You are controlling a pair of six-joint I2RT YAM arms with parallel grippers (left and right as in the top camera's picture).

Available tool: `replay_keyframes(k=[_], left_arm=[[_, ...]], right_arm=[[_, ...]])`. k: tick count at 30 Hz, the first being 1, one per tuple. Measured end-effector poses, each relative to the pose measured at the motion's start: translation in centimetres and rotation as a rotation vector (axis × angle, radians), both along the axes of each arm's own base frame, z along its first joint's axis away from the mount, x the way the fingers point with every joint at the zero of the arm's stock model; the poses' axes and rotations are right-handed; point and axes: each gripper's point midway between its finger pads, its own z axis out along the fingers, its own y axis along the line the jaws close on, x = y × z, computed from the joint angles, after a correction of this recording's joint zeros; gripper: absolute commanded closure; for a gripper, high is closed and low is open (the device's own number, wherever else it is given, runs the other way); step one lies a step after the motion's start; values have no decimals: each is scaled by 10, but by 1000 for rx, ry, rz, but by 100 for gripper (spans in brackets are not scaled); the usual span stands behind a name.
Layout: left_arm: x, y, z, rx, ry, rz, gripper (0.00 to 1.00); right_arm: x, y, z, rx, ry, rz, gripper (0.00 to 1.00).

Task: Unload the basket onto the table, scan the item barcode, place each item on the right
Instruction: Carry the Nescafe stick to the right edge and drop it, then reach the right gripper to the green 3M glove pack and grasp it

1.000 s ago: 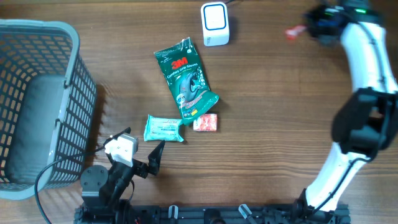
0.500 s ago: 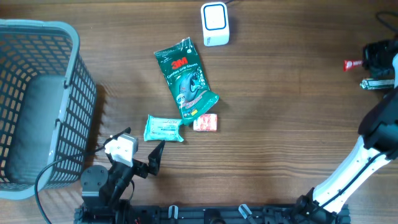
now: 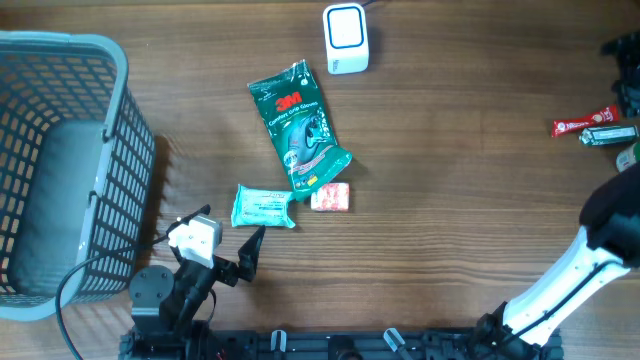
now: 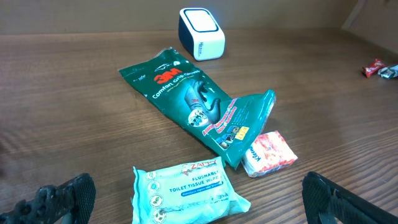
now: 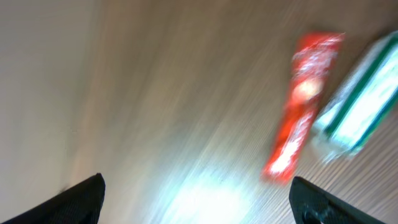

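A wooden table (image 3: 450, 220) fills the overhead view; a grey mesh basket (image 3: 125, 190) stands at its left edge; the left gripper (image 4: 202, 202) sits low at the near left with its fingers spread wide and nothing between them; the right gripper (image 5: 205, 199) is over the right edge, its fingers likewise spread and empty. A green glove packet (image 3: 298, 125) lies flat near the middle; a teal wipes pack (image 3: 263, 207) lies just nearer and to the left of it; the white scanner (image 3: 345, 38) stands at the far edge, beyond the glove packet; a small pink tissue packet (image 3: 331, 197) touches the glove packet's near end. The red snack bar (image 3: 585, 123) lies on the table at the right edge, well apart from the scanner, just beside a green-and-white wrapper (image 3: 610, 134).
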Motion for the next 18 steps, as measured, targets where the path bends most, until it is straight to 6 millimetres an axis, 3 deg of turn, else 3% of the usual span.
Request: replay_keyframes(k=[1,3,5,7,8,12,16,18], left_arm=[[0,0,0,0,0,0,0],[0,0,0,0,0,0,0],[0,0,0,0,0,0,0],[0,0,0,0,1,0,0],[0,0,0,0,0,0,0],[0,0,0,0,0,0,0],[0,0,0,0,0,0,0],[0,0,0,0,1,0,0]], right_arm=[[-1,15,13,22,-13,33,5],[-7,84,45,111,-29,187,4],[-14,136,49,177,11,304,0],[-10,185,46,184,24,448,0],[-5,231,41,162,17,593,0],[-6,345,21,-5,-16,972,1],[-20,437,-8,-146,-73,1244,0],[-28,470,-26,-177,-108,1332,0]])
